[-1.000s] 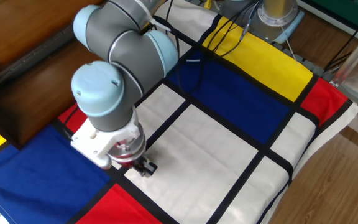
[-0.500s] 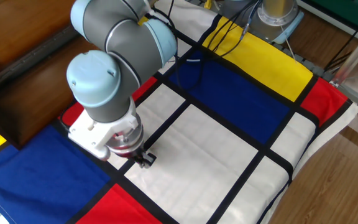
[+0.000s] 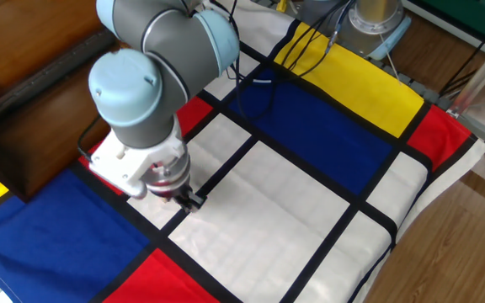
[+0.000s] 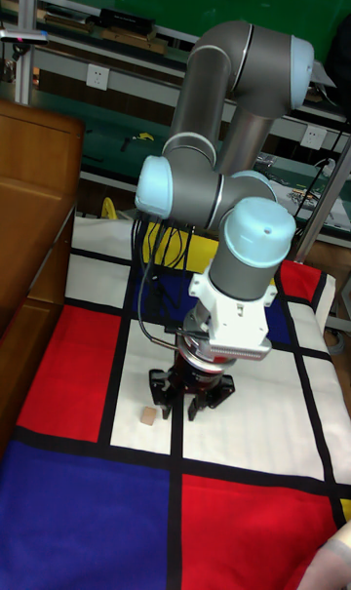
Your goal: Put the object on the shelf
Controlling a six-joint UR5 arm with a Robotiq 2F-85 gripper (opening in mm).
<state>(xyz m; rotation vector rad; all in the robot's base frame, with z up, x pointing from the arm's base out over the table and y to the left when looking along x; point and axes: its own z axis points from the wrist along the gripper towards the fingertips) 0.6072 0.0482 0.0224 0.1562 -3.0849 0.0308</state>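
Note:
The object, a tiny tan cube [image 4: 147, 415], lies on a white panel of the cloth in the tall fixed view. In the fixed view the arm hides it. My gripper [image 4: 192, 405] hangs just above the cloth, right of the cube and slightly behind it, with its black fingers [image 4: 159, 391] spread open and nothing between them. The fixed view shows only the tip of the gripper [image 3: 190, 201] under the wrist. The dark brown shelf [image 3: 32, 109] stands along the cloth's left side, and its boards and side panel [image 4: 29, 219] also show in the tall fixed view.
A cloth of red, blue, yellow and white panels [image 3: 310, 194] with black bands covers the table. Black cables [image 3: 263, 67] trail across the blue panel from the arm's base [image 3: 373, 21]. The table's edge runs along the lower right.
The arm has swung left toward the shelf, carrying the gripper up and left across the white panel. The gripper holds nothing throughout.

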